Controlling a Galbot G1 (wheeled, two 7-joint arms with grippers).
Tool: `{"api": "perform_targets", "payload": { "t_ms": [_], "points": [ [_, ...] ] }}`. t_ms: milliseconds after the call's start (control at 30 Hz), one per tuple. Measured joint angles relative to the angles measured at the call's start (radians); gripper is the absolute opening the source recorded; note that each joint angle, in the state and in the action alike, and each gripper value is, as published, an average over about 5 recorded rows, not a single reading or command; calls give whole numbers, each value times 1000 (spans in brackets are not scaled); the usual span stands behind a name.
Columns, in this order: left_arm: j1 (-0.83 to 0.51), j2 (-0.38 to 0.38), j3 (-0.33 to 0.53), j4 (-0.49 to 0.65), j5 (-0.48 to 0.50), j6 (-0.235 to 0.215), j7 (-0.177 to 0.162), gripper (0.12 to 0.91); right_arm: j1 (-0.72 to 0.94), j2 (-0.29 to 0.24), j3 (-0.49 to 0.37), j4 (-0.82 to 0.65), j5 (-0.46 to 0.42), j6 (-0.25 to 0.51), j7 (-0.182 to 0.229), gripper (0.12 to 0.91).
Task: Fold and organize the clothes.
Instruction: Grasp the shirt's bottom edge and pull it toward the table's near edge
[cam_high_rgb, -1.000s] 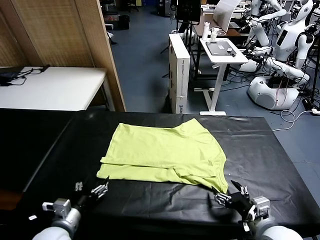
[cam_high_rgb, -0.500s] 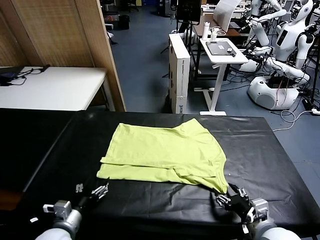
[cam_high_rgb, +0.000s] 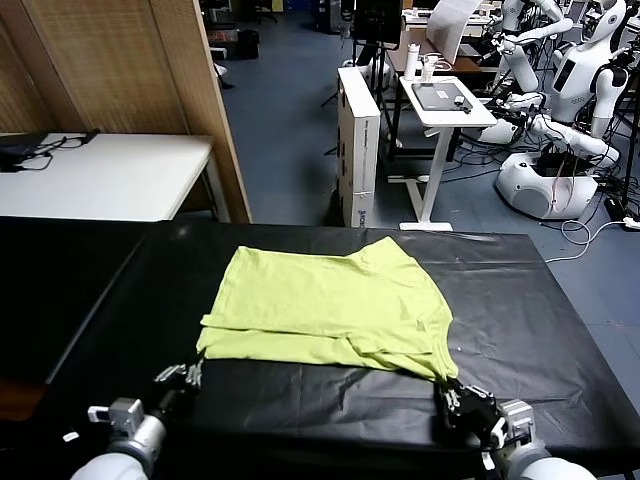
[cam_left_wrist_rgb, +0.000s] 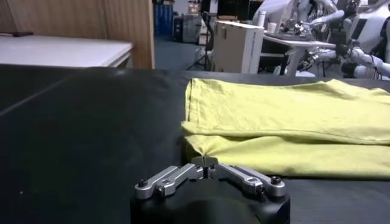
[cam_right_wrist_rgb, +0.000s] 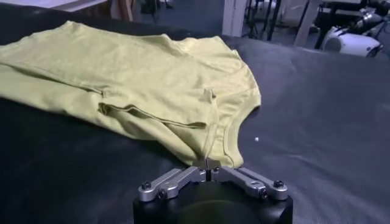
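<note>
The lime yellow-green T-shirt (cam_high_rgb: 330, 305) lies folded in two on the black table (cam_high_rgb: 520, 300), its near edge facing me. My left gripper (cam_high_rgb: 188, 374) is at the shirt's near left corner, and in the left wrist view (cam_left_wrist_rgb: 206, 162) it is shut on that corner of the shirt (cam_left_wrist_rgb: 286, 122). My right gripper (cam_high_rgb: 452, 397) is at the near right corner. In the right wrist view (cam_right_wrist_rgb: 210, 164) it is shut on the hem of the shirt (cam_right_wrist_rgb: 134, 85) beside the neck opening. Both corners still rest at table level.
A white table (cam_high_rgb: 100, 175) and a wooden partition (cam_high_rgb: 150, 70) stand at the back left. Beyond the far edge are a white cabinet (cam_high_rgb: 358, 140), a small white desk (cam_high_rgb: 445, 100) and other robots (cam_high_rgb: 560, 110).
Both grippers have stayed at the shirt's near corners and gone from open to shut on the cloth. The near left corner has shifted slightly.
</note>
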Motion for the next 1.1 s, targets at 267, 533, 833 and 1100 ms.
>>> {"api": "perform_targets", "payload": {
  "t_ms": [267,533,833,1100],
  "points": [
    [97,31,-64,-41,-9,9,-1,145,-47,-25,41,43,21,-42,14,139],
    [169,40,-113,-80,-14,22,-1,145,-99,-32,66,95,30,-47,30,139],
    [229,40,-153,-124,-22,37,-6,145,-148,-23,58,145,31,-48,61,205],
    [256,16,-161,-160,-19,99,-42,473,-180,-18,77,189,47,-48,74,688]
  ]
}}
